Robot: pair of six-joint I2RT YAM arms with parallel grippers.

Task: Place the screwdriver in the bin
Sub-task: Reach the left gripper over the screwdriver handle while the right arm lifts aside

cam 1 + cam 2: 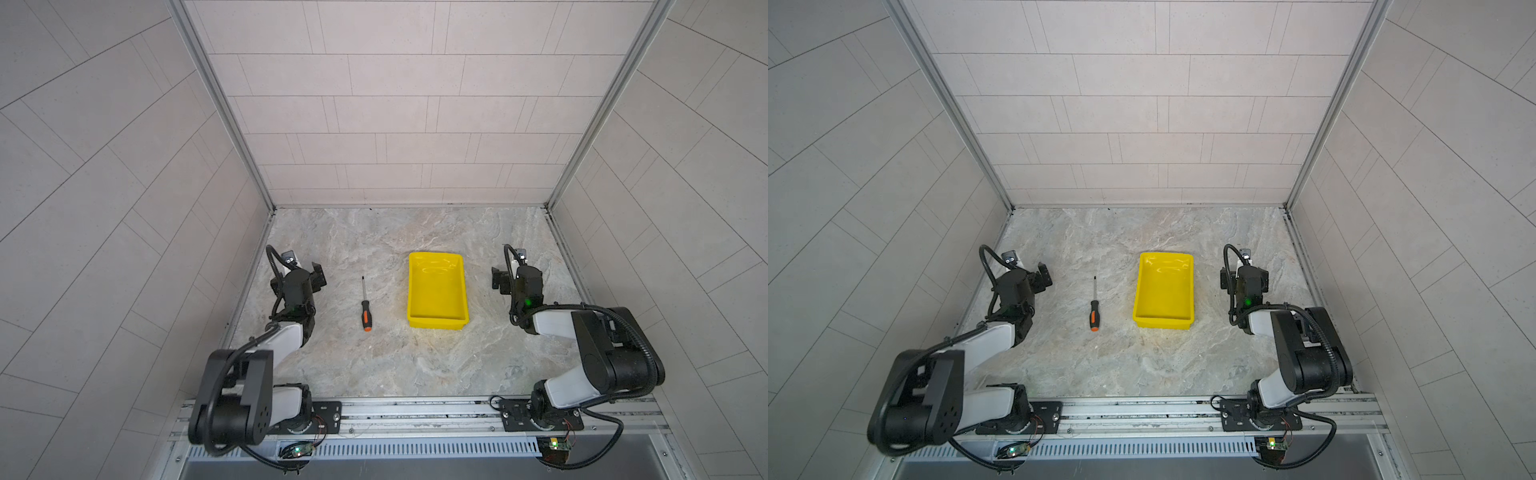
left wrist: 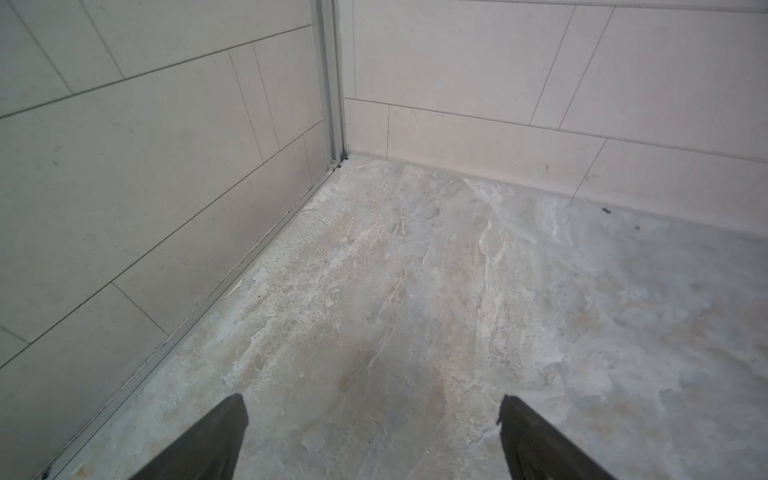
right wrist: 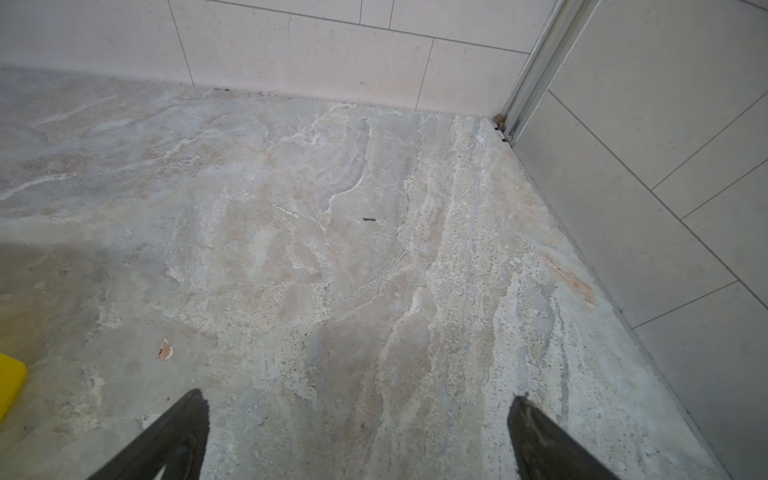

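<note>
Black-handled, with an orange stripe and an orange butt, the screwdriver (image 1: 365, 309) (image 1: 1094, 309) is lying flat on the marble-patterned table (image 1: 374, 365) in both top views. Its thin shaft is pointing to twelve o'clock and its butt to six. It is lying apart from both grippers. The bin (image 1: 436, 291) (image 1: 1165, 291), bright yellow with its glossy inside showing bare, is sitting at three o'clock of the screwdriver. The two are near but not touching, and the bin's long sides are running from twelve to six.

The left gripper (image 1: 318, 274) is waiting at ten o'clock of the screwdriver. In the left wrist view (image 2: 374, 405) its jaws are standing wide, with only bare table showing between its fingers (image 2: 216, 436).

The right gripper (image 1: 496, 278) is waiting at three o'clock of the bin, apart from it. In the right wrist view (image 3: 361, 399) its jaws are likewise spreading wide over bare table, and a yellow corner of the bin (image 3: 10, 382) is showing at the frame's edge.
</note>
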